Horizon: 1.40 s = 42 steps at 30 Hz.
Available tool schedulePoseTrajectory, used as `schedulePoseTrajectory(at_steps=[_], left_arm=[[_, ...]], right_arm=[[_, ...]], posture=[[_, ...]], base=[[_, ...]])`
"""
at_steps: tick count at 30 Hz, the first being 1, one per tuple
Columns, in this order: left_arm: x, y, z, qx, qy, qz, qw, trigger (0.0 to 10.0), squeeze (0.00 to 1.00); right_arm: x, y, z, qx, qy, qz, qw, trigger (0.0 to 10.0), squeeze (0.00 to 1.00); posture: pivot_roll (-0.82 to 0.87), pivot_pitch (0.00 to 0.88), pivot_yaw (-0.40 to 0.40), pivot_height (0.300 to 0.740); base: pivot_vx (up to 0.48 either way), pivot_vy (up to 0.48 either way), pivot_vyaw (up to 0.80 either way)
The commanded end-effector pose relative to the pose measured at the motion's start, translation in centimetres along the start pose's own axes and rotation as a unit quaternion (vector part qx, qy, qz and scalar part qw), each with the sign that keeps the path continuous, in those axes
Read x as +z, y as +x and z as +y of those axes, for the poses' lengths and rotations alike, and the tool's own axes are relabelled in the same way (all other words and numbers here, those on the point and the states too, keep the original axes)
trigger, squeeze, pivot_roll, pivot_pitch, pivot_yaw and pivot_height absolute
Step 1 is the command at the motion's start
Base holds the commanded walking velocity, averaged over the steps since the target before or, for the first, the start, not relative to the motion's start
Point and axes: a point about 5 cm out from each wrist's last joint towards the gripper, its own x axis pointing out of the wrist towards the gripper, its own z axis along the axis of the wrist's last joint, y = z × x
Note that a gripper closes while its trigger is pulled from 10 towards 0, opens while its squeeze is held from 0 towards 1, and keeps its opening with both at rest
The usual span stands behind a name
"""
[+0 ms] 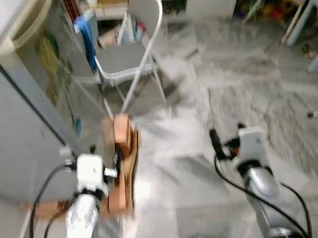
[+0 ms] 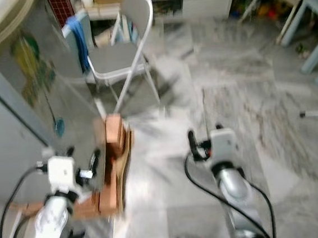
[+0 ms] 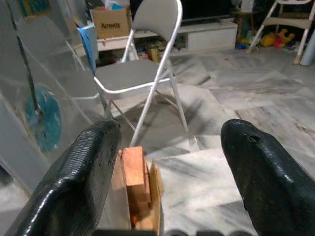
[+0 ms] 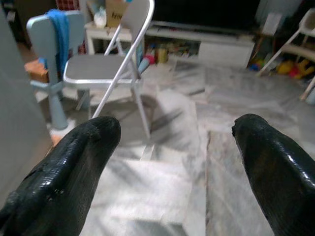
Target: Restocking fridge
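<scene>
Only writing I could actually read was on the cardboard box [image 3: 111, 22] sitting on the low table behind the chair, something like "Amway", though it was small so don't quote me. The fridge [image 1: 17, 104] stood tall on my left, its grey side right beside my left arm, with a yellow-green picture and a little blue round thing stuck on it; any print there was too blurry to read. My left gripper [image 3: 167, 172] was spread wide with nothing in it, held high over the marble floor [image 1: 246, 88], and just past its fingers was a stack of orange-brown wooden pieces [image 3: 135, 182] standing on edge, long side running away from me toward the grey folding chair [image 1: 133, 57]. My right gripper [image 4: 172, 167] was also wide apart and empty, out over bare floor, well apart from the fridge. A blue cloth [image 4: 58, 29] hung over a small light-blue chair [image 4: 51, 83] next to the folding one.
</scene>
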Motion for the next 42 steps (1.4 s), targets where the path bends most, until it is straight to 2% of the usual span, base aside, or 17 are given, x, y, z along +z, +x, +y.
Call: schedulePoseTrajectory(at_steps=[1, 4, 7, 10, 14, 17, 19, 23, 25, 30, 42], left_arm=[[-0.2, -0.3, 1.6, 0.03, 0.016, 0.011, 0.999, 10.0, 0.0], [-1.0, -0.7, 2.7, 0.059, 0.024, 0.042, 0.997, 10.0, 0.0], [-1.1, -1.1, 3.7, 0.08, 0.007, 0.047, 0.996, 10.0, 0.0], [-1.1, -1.7, 4.7, 0.102, 0.016, 0.059, 0.993, 10.0, 0.0], [-1.1, -2.4, 5.2, 0.104, 0.018, 0.075, 0.992, 10.0, 0.0], [0.0, -2.4, 5.3, 0.103, 0.01, 0.063, 0.993, 10.0, 0.0], [1.2, -2.3, 5.2, 0.109, -0.008, 0.04, 0.993, 10.0, 0.0], [2.0, -2.3, 5.0, 0.115, -0.026, 0.021, 0.993, 10.0, 0.0], [2.2, -2.4, 5.0, 0.124, -0.022, 0.014, 0.992, 10.0, 0.0], [2.0, -2.0, 4.6, 0.124, -0.038, 0.026, 0.991, 10.0, 0.0], [2.0, -1.4, 2.7, 0.09, -0.043, 0.022, 0.995, 10.0, 0.0]], right_arm=[[0.2, 0.1, 0.6, 0.007, 0.004, -0.002, 1.0, 10.0, 0.0], [0.2, 0.0, 0.5, 0.005, 0.004, -0.001, 1.0, 10.0, 0.0], [0.5, -0.2, 0.4, 0.009, 0.006, -0.001, 1.0, 10.0, 0.0], [1.0, -0.6, 0.7, 0.028, 0.017, 0.0, 0.999, 10.0, 0.0], [1.8, -0.5, 0.7, 0.04, 0.018, -0.009, 0.999, 10.0, 0.0], [2.5, -0.3, 0.4, 0.04, 0.018, -0.013, 0.999, 10.0, 0.0], [2.8, -0.3, 0.2, 0.033, 0.022, -0.016, 0.999, 10.0, 0.0], [3.2, -0.7, 0.3, 0.034, 0.022, -0.019, 0.999, 10.0, 0.0], [3.2, -1.0, 0.5, 0.038, 0.021, -0.019, 0.999, 10.0, 0.0], [3.0, -1.7, 0.7, 0.043, 0.012, -0.012, 0.999, 10.0, 0.0], [2.6, -1.9, 1.0, 0.037, 0.024, -0.006, 0.999, 10.0, 0.0]], posture=[[0.07, 0.061, -0.017, 0.74], [0.07, 0.063, -0.017, 0.74], [0.07, 0.066, -0.019, 0.74], [0.07, 0.075, -0.024, 0.74], [0.07, 0.082, -0.025, 0.74], [0.07, 0.093, -0.019, 0.74], [0.07, 0.103, -0.019, 0.74], [0.07, 0.114, -0.021, 0.74], [0.07, 0.118, -0.024, 0.74], [0.06, 0.13, -0.024, 0.74], [0.05, 0.122, -0.021, 0.74]], base=[[0.0, 0.0, 0.0], [0.0, 0.0, 0.0], [0.0, 0.0, 0.0], [0.0, 0.0, 0.0], [0.0, 0.0, 0.0], [0.0, 0.0, 0.0], [0.0, 0.0, 0.0], [0.0, 0.0, 0.0], [0.0, 0.0, 0.0], [0.0, 0.0, 0.0], [0.0, 0.444, 0.0]])
